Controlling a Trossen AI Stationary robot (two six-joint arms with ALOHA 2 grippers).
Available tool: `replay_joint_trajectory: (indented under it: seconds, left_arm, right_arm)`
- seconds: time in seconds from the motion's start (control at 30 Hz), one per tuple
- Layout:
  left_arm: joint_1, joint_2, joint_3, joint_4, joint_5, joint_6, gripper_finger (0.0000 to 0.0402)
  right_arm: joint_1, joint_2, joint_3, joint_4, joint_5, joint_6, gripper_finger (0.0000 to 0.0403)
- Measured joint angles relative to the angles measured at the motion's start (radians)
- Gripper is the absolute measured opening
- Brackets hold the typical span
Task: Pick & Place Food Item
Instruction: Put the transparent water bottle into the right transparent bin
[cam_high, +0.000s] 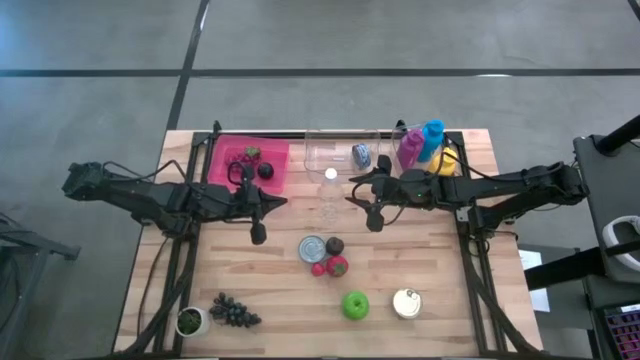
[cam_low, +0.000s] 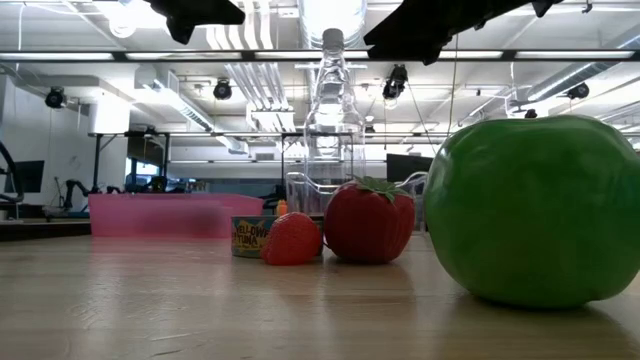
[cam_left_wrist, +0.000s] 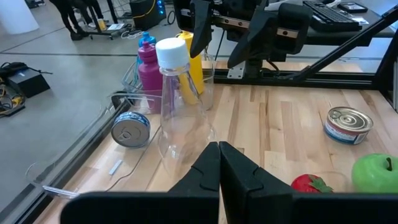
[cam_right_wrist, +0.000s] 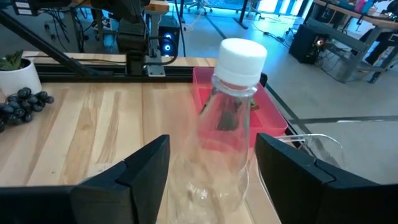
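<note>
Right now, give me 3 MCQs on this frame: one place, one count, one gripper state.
1. Where do the grapes lie?
A. in the pink bin
B. beside the potted plant
C. on the tuna can

2. How many cans stand upright on the bare table?
A. two
B. four
C. none

3. How are the right gripper's fingers?
A. shut tight
B. open, flanking the clear bottle
C. holding the apple

Answers: 1 B, the high view shows them next to the plant at the near left corner. 2 A, one by the strawberries, one by the apple. 3 B, the right wrist view shows a finger on each side.
</note>
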Motion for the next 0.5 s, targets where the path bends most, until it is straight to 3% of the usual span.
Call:
replay_joint_trajectory:
  seconds: [0.5]
  left_arm:
    - [0.0,0.0,0.0,0.0,0.0,0.0,0.0001]
  right_arm:
    - [0.0,0.0,0.0,0.0,0.0,0.003,0.0245]
